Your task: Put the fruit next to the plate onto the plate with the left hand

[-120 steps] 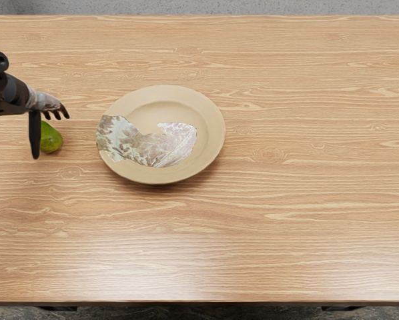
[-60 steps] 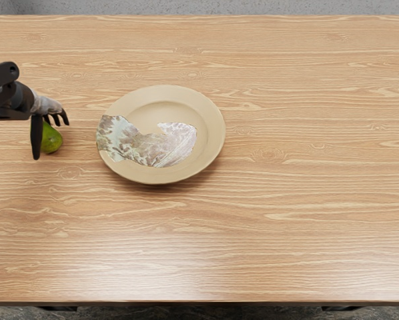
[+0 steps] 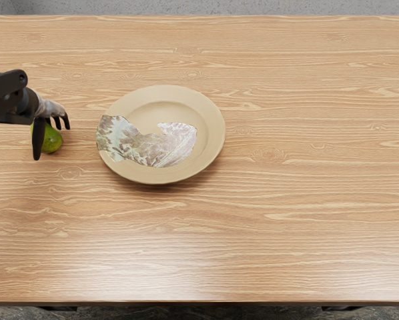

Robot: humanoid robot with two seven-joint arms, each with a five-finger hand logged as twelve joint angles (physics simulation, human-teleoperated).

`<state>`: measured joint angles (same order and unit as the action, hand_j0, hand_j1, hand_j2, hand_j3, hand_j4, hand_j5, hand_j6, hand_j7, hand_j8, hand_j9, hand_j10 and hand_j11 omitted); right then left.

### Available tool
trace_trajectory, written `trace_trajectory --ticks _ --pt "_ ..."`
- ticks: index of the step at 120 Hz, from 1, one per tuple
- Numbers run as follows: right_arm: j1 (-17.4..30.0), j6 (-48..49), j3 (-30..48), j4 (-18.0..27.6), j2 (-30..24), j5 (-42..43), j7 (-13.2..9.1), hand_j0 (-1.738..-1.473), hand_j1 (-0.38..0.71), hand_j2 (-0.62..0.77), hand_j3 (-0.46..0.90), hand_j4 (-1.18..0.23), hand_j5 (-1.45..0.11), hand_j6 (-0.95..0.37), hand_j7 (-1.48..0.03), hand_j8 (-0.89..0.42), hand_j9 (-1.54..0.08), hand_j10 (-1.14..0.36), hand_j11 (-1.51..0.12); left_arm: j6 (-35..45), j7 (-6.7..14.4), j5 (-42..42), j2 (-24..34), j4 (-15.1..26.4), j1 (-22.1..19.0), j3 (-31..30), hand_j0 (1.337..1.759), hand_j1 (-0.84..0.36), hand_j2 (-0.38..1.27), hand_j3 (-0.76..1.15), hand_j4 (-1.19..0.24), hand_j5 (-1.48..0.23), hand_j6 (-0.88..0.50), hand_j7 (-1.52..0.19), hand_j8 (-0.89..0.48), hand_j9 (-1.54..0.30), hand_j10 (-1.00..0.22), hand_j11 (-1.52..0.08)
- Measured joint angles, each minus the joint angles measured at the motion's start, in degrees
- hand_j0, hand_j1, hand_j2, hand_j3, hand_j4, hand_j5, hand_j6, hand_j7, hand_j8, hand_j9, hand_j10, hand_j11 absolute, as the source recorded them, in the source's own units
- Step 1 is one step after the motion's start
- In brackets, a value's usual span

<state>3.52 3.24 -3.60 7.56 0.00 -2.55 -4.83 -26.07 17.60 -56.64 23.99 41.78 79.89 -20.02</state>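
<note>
A small green fruit lies on the wooden table just left of a tan plate that has a mottled grey-green patch in its lower left part. My left hand comes in from the left edge and hovers right over the fruit. Its fingers hang spread downward along the fruit's top, and the thumb points down on the fruit's left side. The fingers do not close on the fruit. The right arm is out of view.
The wooden table stretches wide to the right and toward the front edge. Nothing else stands on it besides the plate and the fruit.
My left hand has moved slightly right and down, coming closer over the fruit. The fruit and plate have stayed where they were.
</note>
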Motion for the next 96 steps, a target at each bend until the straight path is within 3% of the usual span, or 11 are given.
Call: trace_trajectory --ticks 37,96 --pt "0.0 0.0 0.0 0.0 0.0 0.0 0.0 -1.658 -0.32 0.00 0.00 -0.02 -0.03 -0.02 -0.03 -0.02 -0.03 -0.02 -0.03 0.0 0.0 -0.2 -0.1 0.1 -0.1 -0.4 1.658 -0.02 0.06 0.00 -0.32 -0.40 -0.32 -0.40 -0.32 -0.40 -0.39 -0.41" --pt "0.0 0.0 0.0 0.0 0.0 0.0 0.0 -1.658 -0.32 0.00 0.00 -0.02 -0.03 -0.02 -0.03 -0.02 -0.03 -0.02 -0.03 0.1 0.0 0.3 -0.1 0.1 -0.4 -0.3 1.658 -0.12 0.08 0.00 -0.41 -0.51 -0.41 -0.51 -0.37 -0.51 -0.42 -0.52"
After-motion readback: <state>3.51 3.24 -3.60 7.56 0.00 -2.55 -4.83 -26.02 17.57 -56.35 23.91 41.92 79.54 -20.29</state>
